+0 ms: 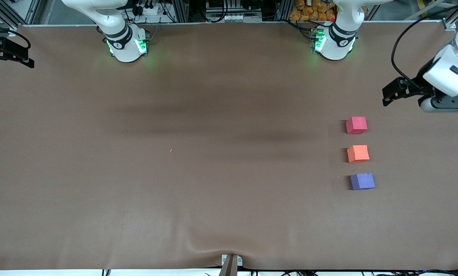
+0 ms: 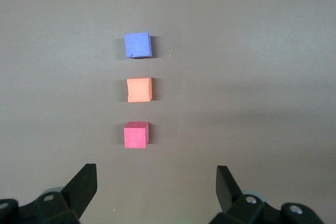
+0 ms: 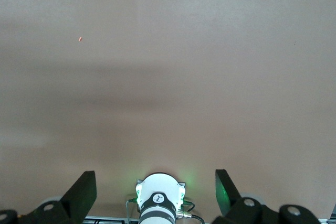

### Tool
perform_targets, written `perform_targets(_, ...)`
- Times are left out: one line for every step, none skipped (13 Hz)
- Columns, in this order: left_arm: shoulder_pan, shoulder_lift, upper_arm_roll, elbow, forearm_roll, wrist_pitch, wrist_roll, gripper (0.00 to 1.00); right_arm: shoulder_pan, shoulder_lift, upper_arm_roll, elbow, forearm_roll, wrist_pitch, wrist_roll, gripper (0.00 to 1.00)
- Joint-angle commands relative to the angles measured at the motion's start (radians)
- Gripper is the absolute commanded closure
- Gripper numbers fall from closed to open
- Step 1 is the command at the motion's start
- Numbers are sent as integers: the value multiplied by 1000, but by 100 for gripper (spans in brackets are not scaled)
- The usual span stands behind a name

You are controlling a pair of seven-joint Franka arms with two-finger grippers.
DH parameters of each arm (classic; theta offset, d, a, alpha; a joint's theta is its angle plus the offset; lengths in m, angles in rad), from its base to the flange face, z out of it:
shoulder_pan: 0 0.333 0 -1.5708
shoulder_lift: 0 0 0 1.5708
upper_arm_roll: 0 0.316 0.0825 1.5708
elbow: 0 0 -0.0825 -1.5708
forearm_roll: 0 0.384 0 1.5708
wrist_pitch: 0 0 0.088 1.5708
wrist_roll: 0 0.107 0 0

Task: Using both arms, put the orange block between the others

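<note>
I count three cubes on the table [image 1: 213, 199]: one orange block [image 1: 357, 153], one red-pink cube [image 1: 356, 125], one purple-blue cube [image 1: 362, 181]. My two arms carry two grippers.

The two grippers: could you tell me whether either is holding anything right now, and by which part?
Nothing is held. The left gripper and the right gripper are both open and empty; the orange block sits untouched on the table.

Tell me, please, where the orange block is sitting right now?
In the front view the orange block sits toward the left arm's end of the table, in line between the red-pink block, farther from the camera, and the purple-blue block, nearer.
</note>
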Motion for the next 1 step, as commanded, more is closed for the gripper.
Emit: perform_targets(-1, -24, 40, -23, 2, -1, 11, 0, 2, 2, -3, 21, 8, -16, 16, 0)
